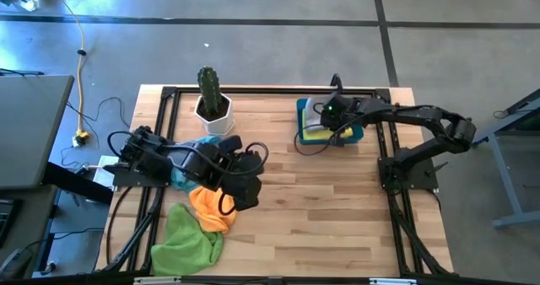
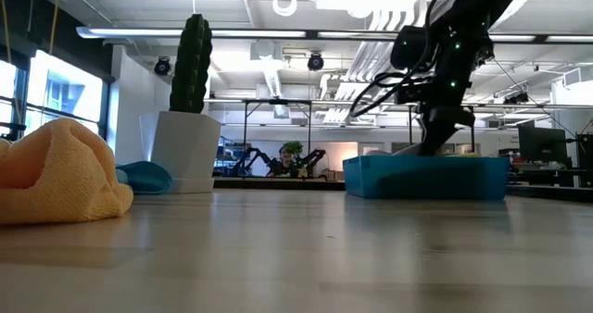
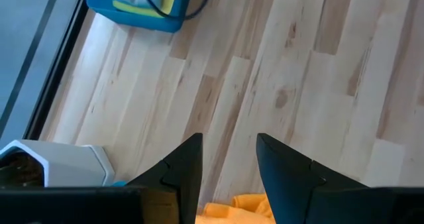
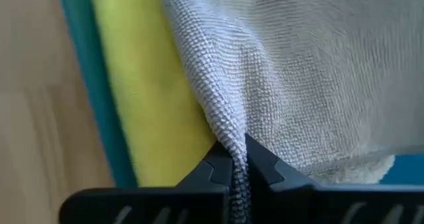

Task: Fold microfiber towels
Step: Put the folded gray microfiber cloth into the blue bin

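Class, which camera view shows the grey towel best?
The right wrist view: the grey towel fills it, pinched by the shut right end effector beside the yellow towel. The high view hides it under the arm; the low and left wrist views don't show it.

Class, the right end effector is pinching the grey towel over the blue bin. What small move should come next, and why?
Probably open the right end effector and let go: the grey towel already lies in the bin over the yellow towel.
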